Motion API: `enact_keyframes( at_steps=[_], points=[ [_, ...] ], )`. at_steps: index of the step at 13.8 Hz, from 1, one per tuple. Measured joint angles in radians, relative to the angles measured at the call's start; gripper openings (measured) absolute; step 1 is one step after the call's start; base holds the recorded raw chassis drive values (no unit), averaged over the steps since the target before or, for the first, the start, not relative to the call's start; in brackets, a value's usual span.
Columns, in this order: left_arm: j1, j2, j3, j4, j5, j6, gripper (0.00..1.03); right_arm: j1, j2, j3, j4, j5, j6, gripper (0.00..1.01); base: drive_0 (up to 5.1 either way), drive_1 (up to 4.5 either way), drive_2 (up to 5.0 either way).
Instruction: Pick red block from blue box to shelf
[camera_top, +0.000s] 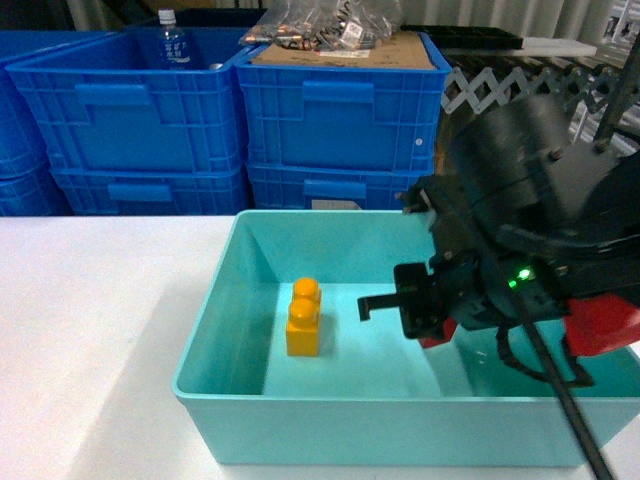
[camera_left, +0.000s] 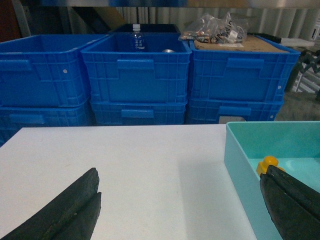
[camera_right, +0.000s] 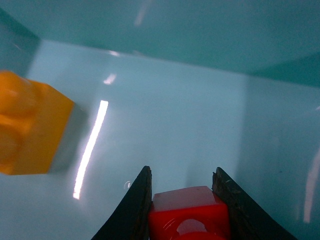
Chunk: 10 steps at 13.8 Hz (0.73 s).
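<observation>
Where the white surface (camera_top: 90, 320) lies bare at the left of the head view, the dark blue crates (camera_top: 140, 110) are seen stacked behind it, with a water bottle (camera_top: 172, 42) standing in one of them. In the left wrist view the left gripper (camera_left: 180, 210) is held over that surface with its jaws spread wide apart and nothing between them; the right fingertip (camera_left: 292, 205) is seen just in front of the near wall of the blue box (camera_left: 240, 160).

Further right, the blue box (camera_top: 215, 330) is set on the surface, and the yellow-orange brick (camera_top: 303, 318) is seen standing upright on its floor, left of centre. The same brick (camera_right: 30, 130) fills the left edge of the right wrist view.

Right of the brick, the right gripper (camera_top: 415, 305) is lowered inside the box. In the right wrist view its jaws are closed against both sides of the red block (camera_right: 190, 212), which is held stud towards the camera. Whether the block is touching the floor of the box or is raised just off it cannot be told. In the head view only a sliver of red (camera_top: 440, 335) is visible below the gripper, probably that block. A larger red part (camera_top: 600, 325) of the arm is seen at the far right.
</observation>
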Motion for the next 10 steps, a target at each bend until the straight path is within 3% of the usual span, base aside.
enact_keyframes(
  at_steps=[1,2,4,5,6,7,10],
  points=[
    [0.000,0.000,0.000,0.000,0.000,0.000,0.98,-0.011,-0.107,-0.077,0.091,0.013,-0.012,0.29,0.0,0.00,0.0],
    [0.000,0.000,0.000,0.000,0.000,0.000,0.98,-0.051,-0.288,-0.189,0.194,0.013,-0.015,0.29,0.0,0.00,0.0],
    [0.000,0.000,0.000,0.000,0.000,0.000,0.98,-0.152,-0.696,-0.447,0.254,0.036,-0.045,0.29,0.0,0.00,0.0],
    [0.000,0.000,0.000,0.000,0.000,0.000,0.98,-0.164,-0.848,-0.575,0.325,0.087,-0.081,0.29,0.0,0.00,0.0],
    [0.000,0.000,0.000,0.000,0.000,0.000,0.98,-0.159,-1.024,-0.702,0.351,0.108,-0.148,0.29,0.0,0.00,0.0],
    [0.000,0.000,0.000,0.000,0.001,0.000,0.98,-0.154,-1.121,-0.766,0.449,0.144,-0.158,0.29,0.0,0.00,0.0],
    [0.000,0.000,0.000,0.000,0.000,0.000,0.98,-0.222,-1.213,-0.881,0.423,0.103,-0.159,0.29,0.0,0.00,0.0]
  ],
)
